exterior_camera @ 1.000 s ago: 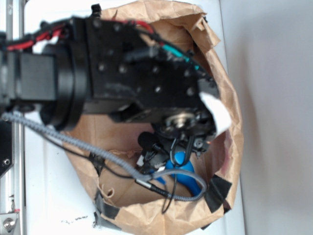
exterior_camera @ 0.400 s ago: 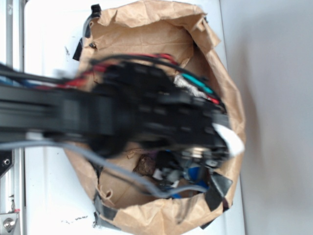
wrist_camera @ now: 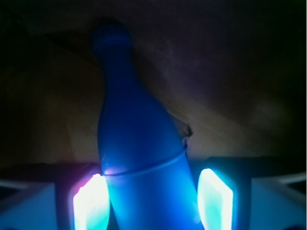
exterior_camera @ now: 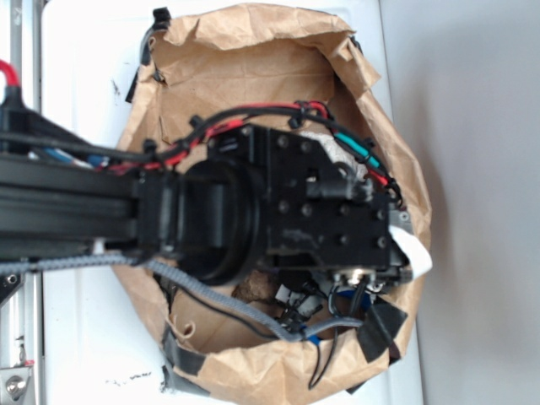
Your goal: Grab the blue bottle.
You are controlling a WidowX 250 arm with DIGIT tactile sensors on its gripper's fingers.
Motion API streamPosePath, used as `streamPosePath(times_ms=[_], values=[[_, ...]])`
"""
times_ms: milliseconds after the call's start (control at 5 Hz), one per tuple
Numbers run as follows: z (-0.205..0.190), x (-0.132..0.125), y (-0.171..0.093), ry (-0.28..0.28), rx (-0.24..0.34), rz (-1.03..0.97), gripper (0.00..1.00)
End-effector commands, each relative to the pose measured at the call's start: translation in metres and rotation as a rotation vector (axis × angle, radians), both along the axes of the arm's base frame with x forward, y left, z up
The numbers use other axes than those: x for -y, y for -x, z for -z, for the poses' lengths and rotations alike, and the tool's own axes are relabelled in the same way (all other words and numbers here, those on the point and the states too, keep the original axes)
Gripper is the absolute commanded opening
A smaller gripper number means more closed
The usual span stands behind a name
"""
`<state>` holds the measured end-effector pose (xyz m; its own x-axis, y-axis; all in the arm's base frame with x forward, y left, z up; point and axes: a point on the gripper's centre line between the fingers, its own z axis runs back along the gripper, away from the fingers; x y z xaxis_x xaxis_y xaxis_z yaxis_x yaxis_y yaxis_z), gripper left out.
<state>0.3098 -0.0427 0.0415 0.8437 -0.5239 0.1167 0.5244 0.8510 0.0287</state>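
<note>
In the wrist view the blue bottle lies on the brown paper floor with its narrow neck pointing away from me. Its wide body fills the space between my gripper's two glowing pads. The left pad touches the bottle's side, and the right pad stands a small gap away from it. The jaws are open around the bottle. In the exterior view the arm reaches down into the paper bag, and only a sliver of the blue bottle shows under the wrist. The fingers are hidden there.
The brown paper bag's crumpled walls ring the arm, with black tape patches on the near rim. A small brown lump lies on the bag floor beside the wrist. A pale crumpled wad shows behind the cables. A grey cable loops low.
The arm has swung down and toward the bag's near right side and lowered into it. The bottle, plainly visible before, is now almost fully covered by the wrist.
</note>
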Motion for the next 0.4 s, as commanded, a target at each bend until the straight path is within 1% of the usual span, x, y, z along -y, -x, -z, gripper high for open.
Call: streamPosePath(times_ms=[0,200], values=[[-0.048,0.0,0.013,0.116,0.164,0.023,0.0],[-0.066,-0.016,0.024,0.153,0.231,-0.022,0.0]])
